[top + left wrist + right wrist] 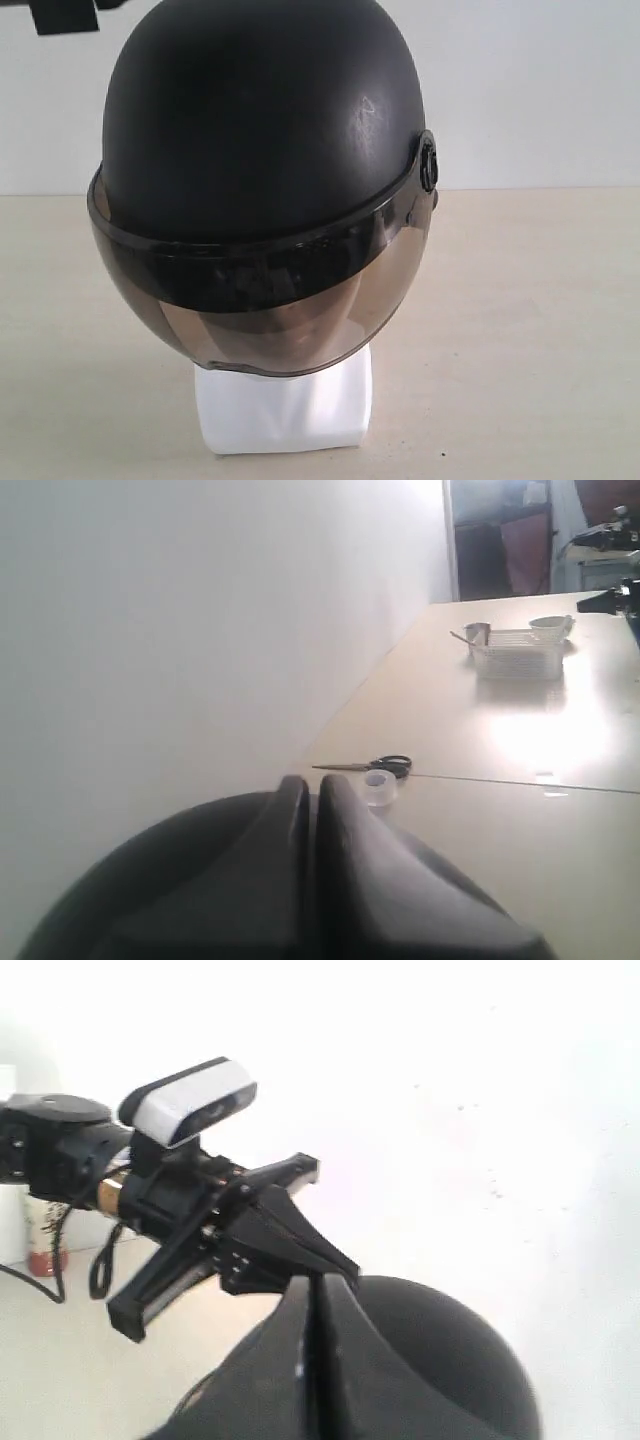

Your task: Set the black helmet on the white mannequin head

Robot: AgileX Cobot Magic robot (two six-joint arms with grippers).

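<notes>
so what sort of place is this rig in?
Probably a lab or workshop: long pale worktables along a plain white wall, scissors and a tape roll left out, a white basket of oddments farther down.

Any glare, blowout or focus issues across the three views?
Exterior view: sharp, evenly lit; the black helmet shows a faint sheen, its visor carries reflections. Left wrist view: the left gripper is close and soft; glare patch on the table. Right wrist view: wall blown out white, whole frame slightly soft.
</notes>
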